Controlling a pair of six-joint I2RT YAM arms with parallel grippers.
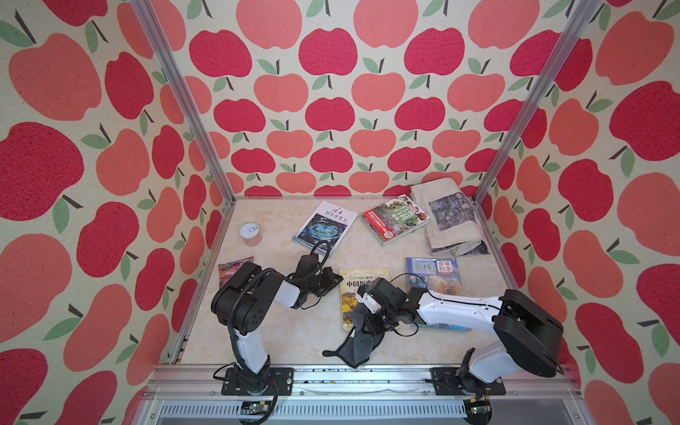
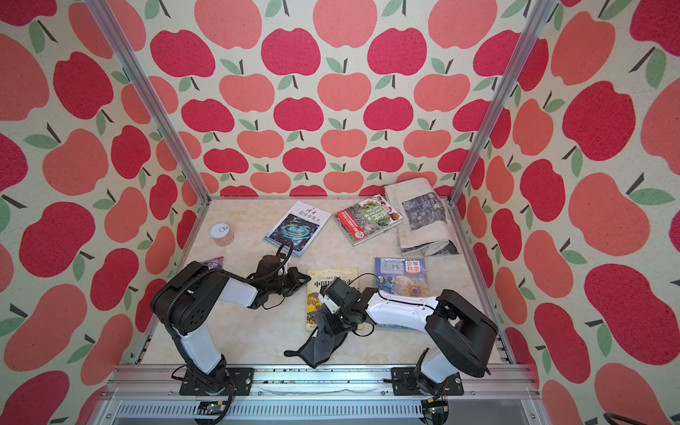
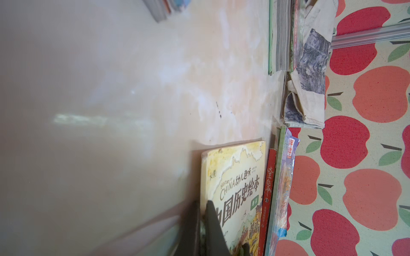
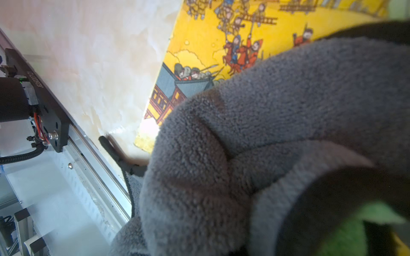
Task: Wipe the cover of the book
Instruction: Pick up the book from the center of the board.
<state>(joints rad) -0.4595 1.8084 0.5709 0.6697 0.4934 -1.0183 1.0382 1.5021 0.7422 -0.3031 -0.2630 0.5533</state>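
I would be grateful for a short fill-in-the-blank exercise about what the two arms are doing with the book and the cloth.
1. The right gripper is shut on a ____ cloth.
2. That cloth lies partly on the ____ book.
3. The left gripper, its jaws ____, sits at the same book's edge.

Missing words: grey; yellow; shut.

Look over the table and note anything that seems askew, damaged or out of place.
Nothing is spilled. The white book and green book at the back lie skewed, at different angles. The folded printed cloth in the far right corner is rumpled and grubby. The yellow book has a worn-looking corner in the left wrist view.
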